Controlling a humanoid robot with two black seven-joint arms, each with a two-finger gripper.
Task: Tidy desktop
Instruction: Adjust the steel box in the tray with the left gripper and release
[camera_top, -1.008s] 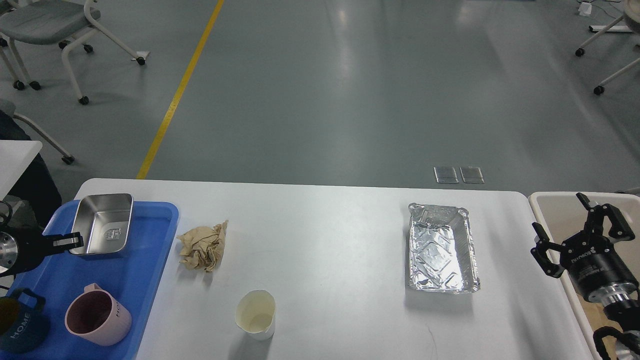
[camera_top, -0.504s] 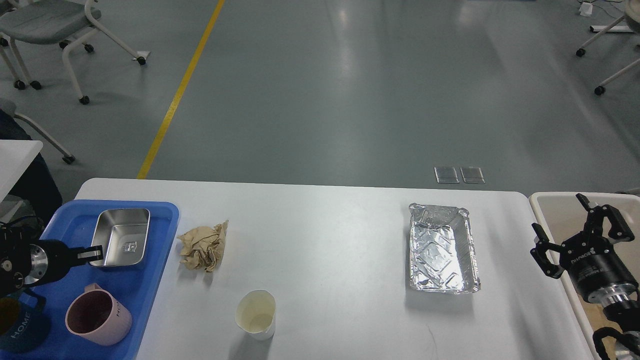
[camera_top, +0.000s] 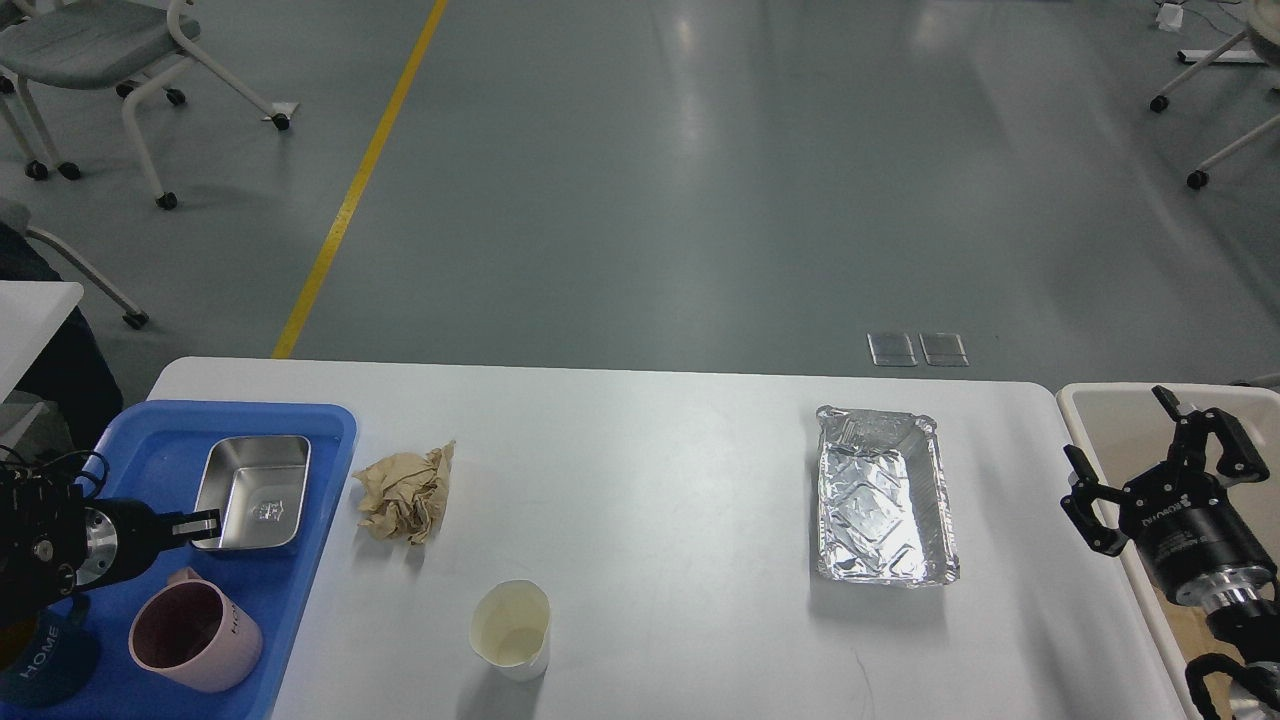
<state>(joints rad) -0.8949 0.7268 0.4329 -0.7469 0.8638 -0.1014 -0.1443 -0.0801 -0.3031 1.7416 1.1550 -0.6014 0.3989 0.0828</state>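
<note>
The white desktop (camera_top: 650, 500) carries a crumpled brown paper ball (camera_top: 405, 492), a cream paper cup (camera_top: 512, 630) near the front edge and an empty foil tray (camera_top: 882, 495) on the right. At the left, a steel container (camera_top: 255, 490) rests in the blue tray (camera_top: 150, 440). My left gripper (camera_top: 200, 524) is shut on the container's near-left rim. At the far right my right gripper (camera_top: 1115, 425) hangs open over the beige bin, with nothing between its fingers.
A pink mug (camera_top: 195, 635) and a dark blue mug (camera_top: 40, 660) stand in the near part of the blue tray. The beige bin (camera_top: 1110, 405) sits off the table's right edge. Wheeled chairs stand on the grey floor beyond the table.
My left gripper has carried the steel container rightward and toward me, lowering it into the blue tray. The right arm has not moved.
</note>
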